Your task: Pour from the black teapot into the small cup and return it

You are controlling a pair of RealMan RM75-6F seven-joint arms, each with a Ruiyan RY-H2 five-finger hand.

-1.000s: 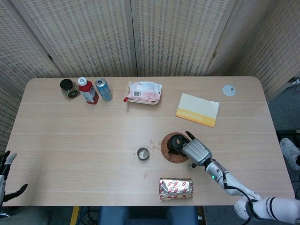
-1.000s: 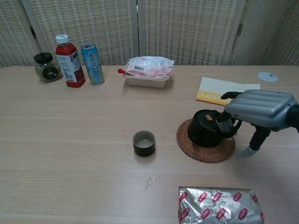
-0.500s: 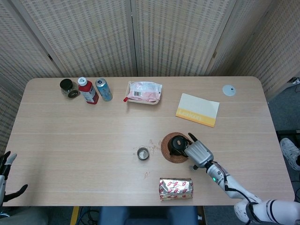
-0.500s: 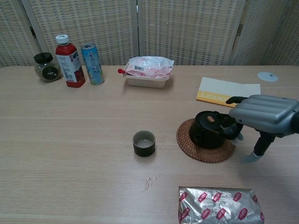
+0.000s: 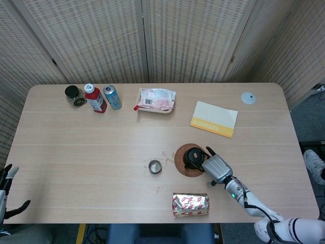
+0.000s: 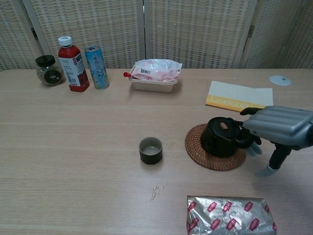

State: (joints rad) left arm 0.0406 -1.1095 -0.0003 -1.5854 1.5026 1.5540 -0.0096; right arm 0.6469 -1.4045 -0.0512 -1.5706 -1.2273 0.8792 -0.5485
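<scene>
Right hand (image 6: 281,126) curls its fingers at the handle of the black teapot (image 6: 221,137), which sits upright on the woven coaster (image 6: 205,157), right of the small cup (image 6: 150,150). Whether the hand truly grips or merely touches the handle, I cannot tell. Judging by the empty look of the cup, this looks like the grasp before pouring, so next the fingers should close on the handle without tipping the pot.

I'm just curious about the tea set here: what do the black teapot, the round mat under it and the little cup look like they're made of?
Black teapot: probably glazed ceramic or cast iron, dark with a soft sheen. Round mat: woven rattan or similar fibre, with brown ribbed coils. Small cup: likely ceramic, with a dark matte wall and a paler inside.
</scene>
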